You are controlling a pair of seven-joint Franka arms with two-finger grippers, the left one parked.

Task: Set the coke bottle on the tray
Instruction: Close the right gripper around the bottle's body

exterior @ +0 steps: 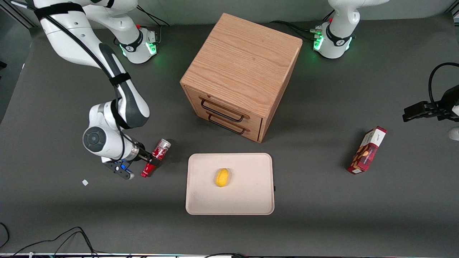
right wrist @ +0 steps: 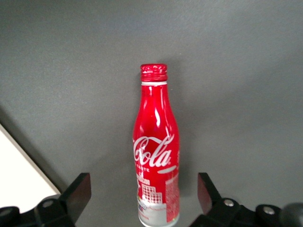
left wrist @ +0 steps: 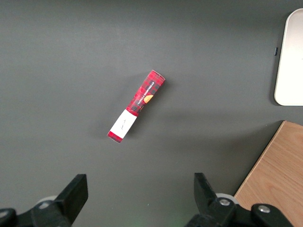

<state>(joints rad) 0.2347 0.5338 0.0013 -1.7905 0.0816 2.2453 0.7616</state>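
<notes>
Spread wide, the right arm's black two-finger gripper (right wrist: 142, 201) hovers above the slim red coke bottle with white script and silver base (right wrist: 155, 151), which lies on the dark table below its fingers (right wrist: 75, 194), apparently untouched. By my reading this is the grasp step: next the fingers should come down and close on the body, then lift and carry it to the cream-beige rectangular tray (exterior: 251, 200) just beside, clear of the yellow lemon-like fruit (exterior: 222, 177).

coke bottle (exterior: 156, 157): lying on the counter (exterior: 322, 215), beside the tray (exterior: 247, 200)
gripper (exterior: 147, 159): above the bottle
</notes>
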